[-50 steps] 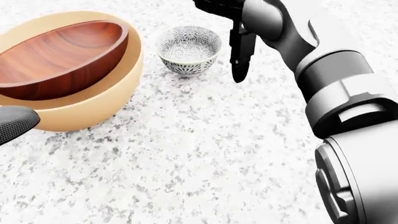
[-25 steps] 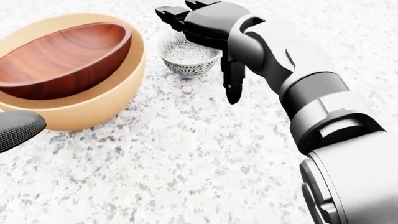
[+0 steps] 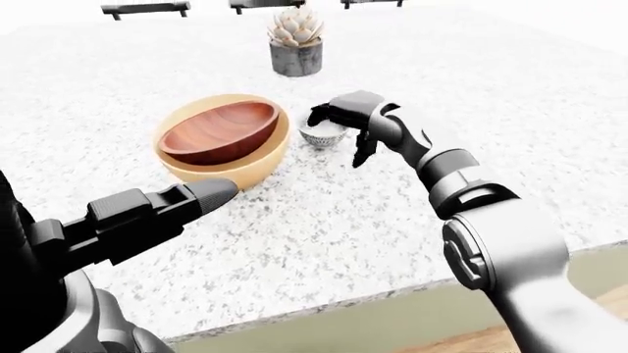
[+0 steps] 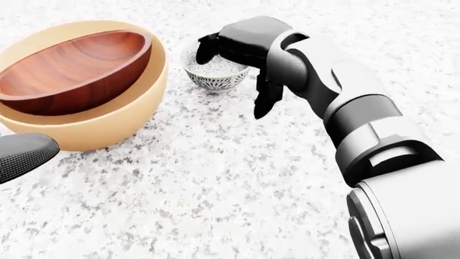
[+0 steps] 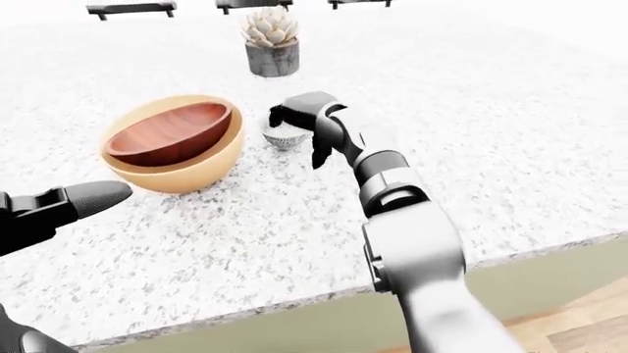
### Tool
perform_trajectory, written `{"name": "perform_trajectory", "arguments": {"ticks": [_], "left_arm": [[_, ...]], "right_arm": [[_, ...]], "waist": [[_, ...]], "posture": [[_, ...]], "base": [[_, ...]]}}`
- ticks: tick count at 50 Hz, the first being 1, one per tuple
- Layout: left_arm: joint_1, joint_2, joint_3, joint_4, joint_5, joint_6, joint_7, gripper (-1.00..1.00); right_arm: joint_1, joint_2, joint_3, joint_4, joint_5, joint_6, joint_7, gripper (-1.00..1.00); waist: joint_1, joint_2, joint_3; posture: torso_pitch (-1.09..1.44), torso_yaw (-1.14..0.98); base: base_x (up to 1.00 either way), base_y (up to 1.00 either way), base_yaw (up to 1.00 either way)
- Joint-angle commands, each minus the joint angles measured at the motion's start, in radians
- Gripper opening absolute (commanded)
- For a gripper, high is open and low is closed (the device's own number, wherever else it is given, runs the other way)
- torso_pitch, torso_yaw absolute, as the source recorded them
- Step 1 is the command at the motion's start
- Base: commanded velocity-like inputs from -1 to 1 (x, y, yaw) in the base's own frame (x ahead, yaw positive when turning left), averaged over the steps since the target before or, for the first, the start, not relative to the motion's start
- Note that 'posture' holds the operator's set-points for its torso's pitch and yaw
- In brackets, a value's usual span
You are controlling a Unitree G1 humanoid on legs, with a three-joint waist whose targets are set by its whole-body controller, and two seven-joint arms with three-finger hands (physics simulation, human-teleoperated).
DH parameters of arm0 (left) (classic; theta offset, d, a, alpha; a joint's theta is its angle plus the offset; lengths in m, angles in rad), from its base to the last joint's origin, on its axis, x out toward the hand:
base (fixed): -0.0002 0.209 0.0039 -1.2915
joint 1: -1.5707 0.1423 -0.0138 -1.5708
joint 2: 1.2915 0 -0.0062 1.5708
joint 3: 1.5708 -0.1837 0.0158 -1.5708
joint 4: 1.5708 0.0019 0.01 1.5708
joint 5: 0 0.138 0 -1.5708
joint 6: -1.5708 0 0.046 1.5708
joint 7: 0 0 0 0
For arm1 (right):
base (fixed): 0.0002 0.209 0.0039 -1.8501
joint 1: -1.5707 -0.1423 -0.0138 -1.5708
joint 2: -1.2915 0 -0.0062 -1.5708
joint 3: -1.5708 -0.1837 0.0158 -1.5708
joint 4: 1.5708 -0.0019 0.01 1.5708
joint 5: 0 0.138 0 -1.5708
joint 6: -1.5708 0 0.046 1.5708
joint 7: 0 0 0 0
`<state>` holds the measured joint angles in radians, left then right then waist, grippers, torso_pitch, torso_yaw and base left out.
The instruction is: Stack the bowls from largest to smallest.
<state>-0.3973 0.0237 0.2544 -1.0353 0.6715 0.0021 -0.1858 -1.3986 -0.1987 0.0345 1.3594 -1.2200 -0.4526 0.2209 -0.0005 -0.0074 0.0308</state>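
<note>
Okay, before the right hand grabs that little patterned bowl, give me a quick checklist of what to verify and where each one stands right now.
1. Wooden bowl nested in tan bowl: ok.
2. Patterned bowl upright on the counter: ok.
3. Right hand over the patterned bowl: ok, it covers the rim's top edge in the head view.
4. Fingers closed round the bowl: not ok, one finger hangs outside, to the bowl's right.
5. Left hand clear of the stack: ok, it sits below the tan bowl in the left-eye view.
6. Potted plant out of the way: ok.
</note>
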Motion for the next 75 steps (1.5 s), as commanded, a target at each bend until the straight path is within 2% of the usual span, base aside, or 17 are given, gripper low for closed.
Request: {"name": "perform_trajectory", "arguments": {"ticks": [1, 10, 15, 18, 27, 33, 37, 42, 44, 52, 61, 65, 75], "left_arm": [[-0.018, 0.007, -0.002, -0.012, -0.003, -0.002, 0.009, 1.00], [-0.006, 0.008, -0.007, -0.012, -0.003, -0.005, 0.016, 1.00], [0.005, 0.017, -0.018, -0.012, -0.002, 0.000, 0.028, 1.00], [0.010, 0.013, -0.024, -0.012, -0.002, -0.002, 0.029, 1.00], [0.007, 0.008, -0.020, -0.012, -0.003, -0.005, 0.024, 1.00], [0.004, 0.006, -0.017, -0.012, -0.003, -0.006, 0.021, 1.00], [-0.004, 0.004, -0.011, -0.012, -0.005, -0.004, 0.015, 1.00], [-0.010, -0.009, -0.008, -0.012, -0.004, -0.011, 0.005, 1.00], [-0.018, -0.015, -0.003, -0.012, -0.001, -0.011, -0.002, 1.00], [-0.030, -0.019, 0.004, -0.012, 0.006, -0.009, -0.011, 1.00], [-0.072, -0.001, 0.035, -0.012, -0.008, 0.020, -0.026, 1.00], [-0.069, -0.006, 0.027, -0.012, -0.004, 0.016, -0.026, 1.00], [-0.070, -0.019, 0.030, -0.012, -0.005, 0.003, -0.035, 1.00]], "right_arm": [[-0.017, 0.002, 0.000, -0.012, 0.016, -0.008, -0.005, -1.00], [-0.018, 0.001, 0.007, -0.011, 0.015, -0.013, -0.015, -1.00], [-0.034, -0.003, 0.015, -0.013, -0.001, -0.019, -0.057, -1.00], [-0.073, -0.016, 0.013, -0.020, -0.010, -0.026, -0.090, -1.00], [-0.172, -0.044, 0.006, -0.034, -0.008, -0.033, -0.090, -1.00], [-0.221, -0.042, 0.014, -0.045, -0.017, -0.046, -0.099, -1.00], [-0.268, -0.041, -0.004, -0.057, 0.010, -0.074, -0.087, -1.00], [-0.330, -0.025, -0.018, -0.077, 0.070, -0.099, -0.036, -1.00], [-0.341, -0.015, -0.039, -0.081, 0.121, -0.112, 0.000, -1.00], [-0.383, 0.008, -0.028, -0.088, 0.202, -0.145, 0.049, -1.00], [-0.407, 0.055, 0.006, -0.092, 0.208, -0.182, 0.066, -1.00], [-0.409, 0.072, 0.017, -0.089, 0.200, -0.189, 0.061, -1.00], [-0.424, 0.119, 0.012, -0.086, 0.219, -0.211, 0.071, -1.00]], "waist": [[0.003, 0.006, -0.011], [0.005, 0.009, -0.015], [0.004, 0.010, -0.016], [0.004, 0.011, -0.016], [0.004, 0.012, -0.007], [0.003, 0.012, -0.003], [0.003, 0.012, -0.002], [0.002, 0.012, 0.003], [0.001, 0.013, 0.006], [-0.001, 0.012, 0.010], [-0.004, 0.017, 0.013], [-0.005, 0.019, 0.015], [-0.007, 0.022, 0.015]], "posture": [[0.00, 0.00], [0.00, 0.00], [0.00, 0.00], [0.00, 0.00], [0.00, 0.00], [0.00, 0.00], [0.00, 0.00], [0.00, 0.00], [0.00, 0.00], [0.00, 0.00], [0.00, 0.00], [0.00, 0.00], [0.00, 0.00]], "base": [[0.00, 0.00, 0.00], [0.00, 0.00, 0.00], [0.00, 0.00, 0.00], [0.00, 0.00, 0.00], [0.00, 0.00, 0.00], [0.00, 0.00, 0.00], [0.00, 0.00, 0.00], [0.00, 0.00, 0.00], [0.00, 0.00, 0.00], [0.00, 0.00, 0.00], [0.00, 0.00, 0.00], [0.00, 0.00, 0.00], [0.00, 0.00, 0.00]]}}
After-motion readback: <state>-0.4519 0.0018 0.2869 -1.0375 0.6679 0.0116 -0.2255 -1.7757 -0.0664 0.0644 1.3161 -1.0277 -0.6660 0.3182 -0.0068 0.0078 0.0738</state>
